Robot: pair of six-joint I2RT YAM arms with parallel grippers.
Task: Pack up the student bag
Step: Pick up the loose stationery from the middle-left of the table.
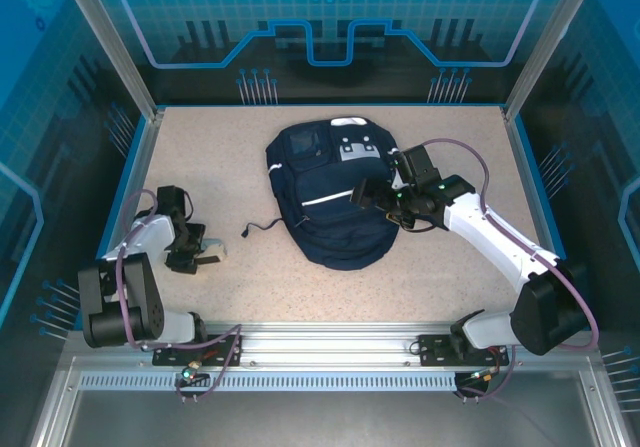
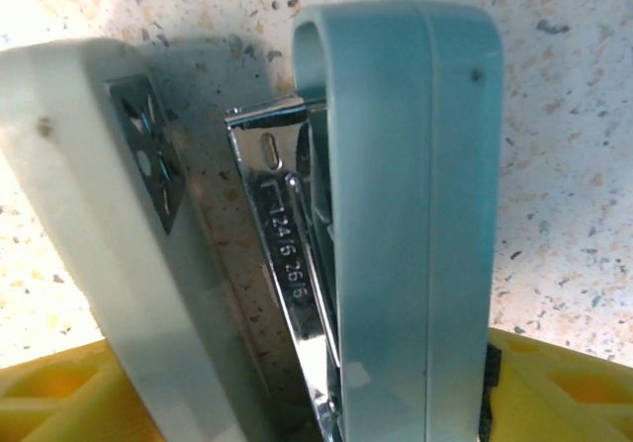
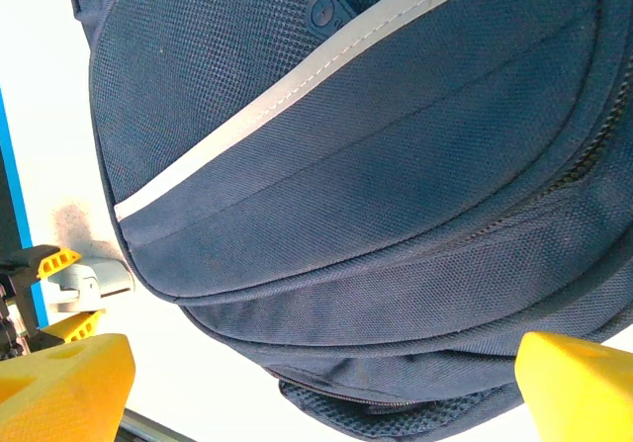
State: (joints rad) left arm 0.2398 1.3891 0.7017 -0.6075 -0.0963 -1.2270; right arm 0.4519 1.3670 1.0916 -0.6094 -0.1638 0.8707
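Speckled beige tabletop (image 1: 250,287) in a blue-lit booth. Near the front left, the left gripper (image 1: 205,252) straddles a pale stapler (image 2: 415,215) — can't tell if it's actually squeezing. Farther back, the student bag (image 1: 320,217) lies mid-table, with the right gripper (image 1: 385,207) spread wide at its right side.

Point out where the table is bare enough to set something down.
The table is bare along the near strip between the bag and the front rail, and in the far-left corner beside the bag. Crowded: the left edge, where the left gripper straddles a stapler, and the bag's right side, under the right gripper.
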